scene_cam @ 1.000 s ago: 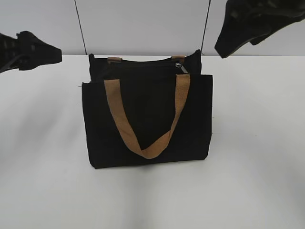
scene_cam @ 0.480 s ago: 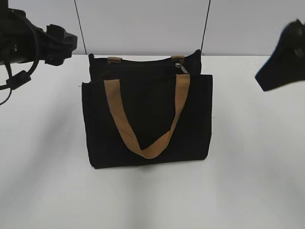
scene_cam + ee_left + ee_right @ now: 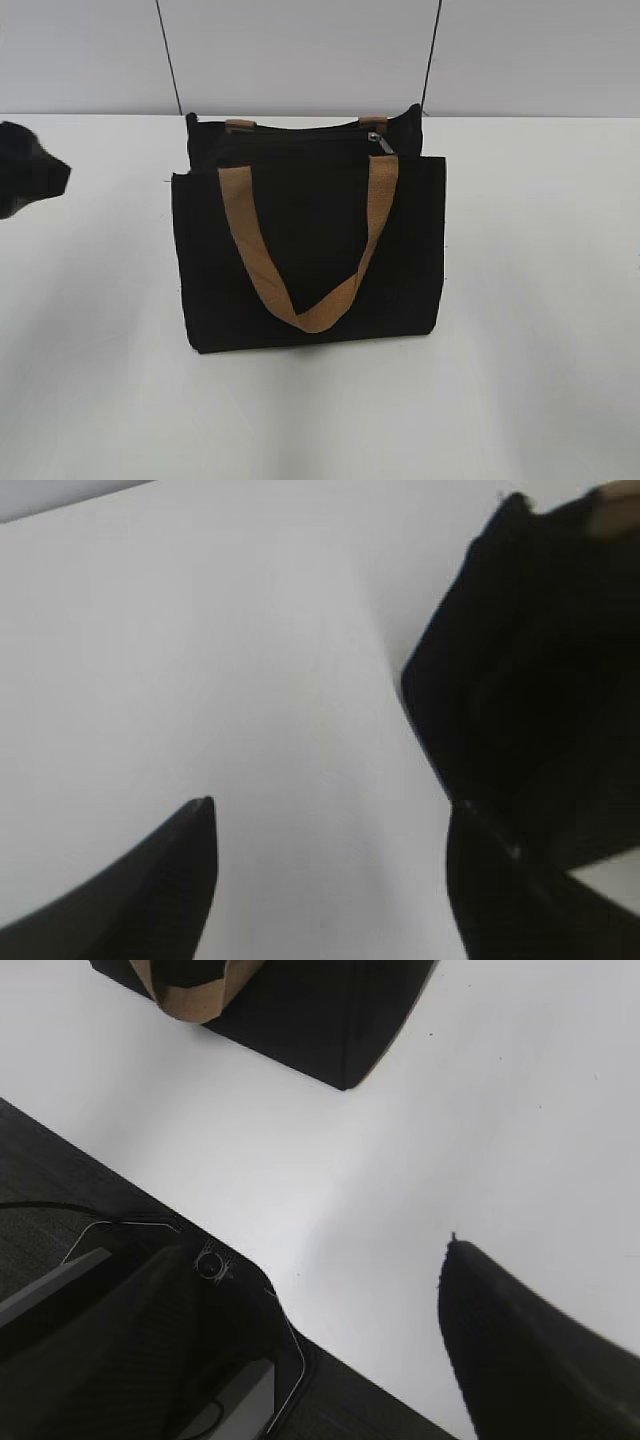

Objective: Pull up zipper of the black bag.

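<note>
Left pincer (image 3: 330, 820) hangs with fingers spread apart, empty, above bare white desk (image 3: 250, 680), just beside the black bag's (image 3: 530, 700) side edge; in the exterior view only a dark blur of it shows at the left margin (image 3: 30, 180). Right pincer (image 3: 340, 1290) also spread, empty, over the desk's near edge, well apart from the bag's lower corner (image 3: 330, 1020). Black bag (image 3: 310, 250) stands upright at desk centre, tan handle (image 3: 310, 250) drooping down its front panel. Zipper (image 3: 300, 138) runs along the top edge; silver pull tab (image 3: 381, 142) sits at the right end, near the rear strap. White wall behind.
</note>
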You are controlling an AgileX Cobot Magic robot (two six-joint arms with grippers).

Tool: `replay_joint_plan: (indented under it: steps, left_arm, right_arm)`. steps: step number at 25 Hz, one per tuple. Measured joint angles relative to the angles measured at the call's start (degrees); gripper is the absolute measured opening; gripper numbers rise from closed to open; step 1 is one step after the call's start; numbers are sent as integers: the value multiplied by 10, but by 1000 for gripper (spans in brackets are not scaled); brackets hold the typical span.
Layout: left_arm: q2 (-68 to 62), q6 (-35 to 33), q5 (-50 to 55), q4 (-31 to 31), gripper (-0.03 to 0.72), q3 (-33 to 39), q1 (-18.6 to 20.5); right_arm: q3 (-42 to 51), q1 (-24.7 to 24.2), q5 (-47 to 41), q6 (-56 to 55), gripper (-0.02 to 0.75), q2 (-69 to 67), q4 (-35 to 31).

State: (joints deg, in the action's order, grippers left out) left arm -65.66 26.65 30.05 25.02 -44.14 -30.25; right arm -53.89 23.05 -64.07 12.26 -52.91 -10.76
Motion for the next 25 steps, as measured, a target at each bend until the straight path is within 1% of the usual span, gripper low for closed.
replay_joint_plan:
  steps: [3,5,7,9,11,14,17,19,21,25]
  left_arm:
    - [91,-117,83,-95,533,0,0]
    - [153,-164,155,-133,533,0,-1]
    - [223,-190,236,-164,531,0,-1]
    - [272,-199,298,-183,531,0,-2]
    - [322,-202,336,-200,531,10,-2]
    - [391,-203,358,-225,527,41,-2]
    - [445,-205,362,-241,501,74,-2]
    - [470,-211,359,-246,481,96,-2]
    - [484,-231,342,-271,474,113,-2]
    - [485,-266,308,-319,471,124,-2]
  right_arm:
    - [26,0,-23,-1,574,54,0]
    - [54,0,-43,-4,574,103,0]
    - [87,0,-50,-13,574,143,0]
    - [129,0,-52,-21,574,193,1]
    - [168,0,-53,-24,574,241,1]
    - [217,0,-56,-27,574,308,3]
    - [245,0,-42,-27,574,353,7]
    - [252,0,-29,-27,575,365,13]
    - [256,0,-13,-27,575,367,22]
    - [271,0,8,-27,575,367,29]
